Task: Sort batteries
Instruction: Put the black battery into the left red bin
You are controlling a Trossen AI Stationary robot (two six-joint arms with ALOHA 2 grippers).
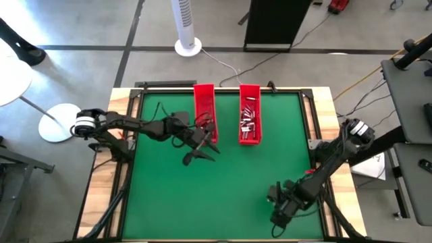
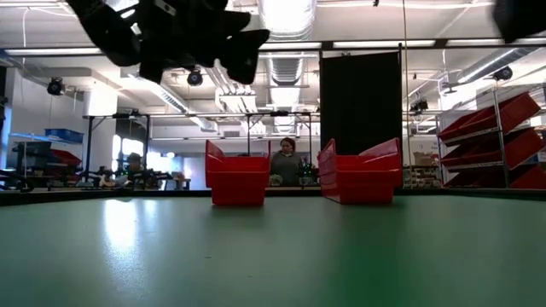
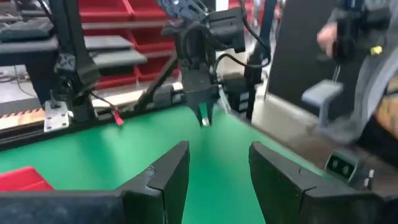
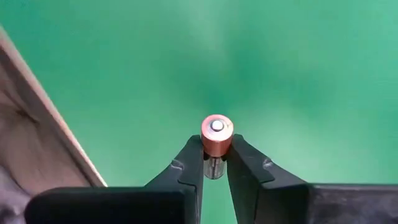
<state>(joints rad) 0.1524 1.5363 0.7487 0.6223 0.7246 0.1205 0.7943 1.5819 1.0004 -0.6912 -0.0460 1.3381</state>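
- High view: the right hand is low over the near right part of the green table, close to its near edge. The left hand hangs over the table's left centre, just near of the left red tray. The right red tray, at the far centre, carries a heap of batteries; no contents can be made out in the left tray from here.
- Low view: both red trays stand side by side at the far end of the table. An arm shows dark at the top; no hand reaches table level here. People are visible in the room beyond.
- Left wrist view: the left hand stands open and empty, fingers well apart, green table between them. The right arm is visible farther off, its hand pointing down at the table.
- Right wrist view: the right hand is closed on a single battery, copper-topped, end-on to the camera, pinched across its round body.
- Handling judgement: the battery is likely rigid, light and smooth-skinned, so prone to roll or twist out of a pinch. The hold should sit across the middle of the cylinder, not near an end.
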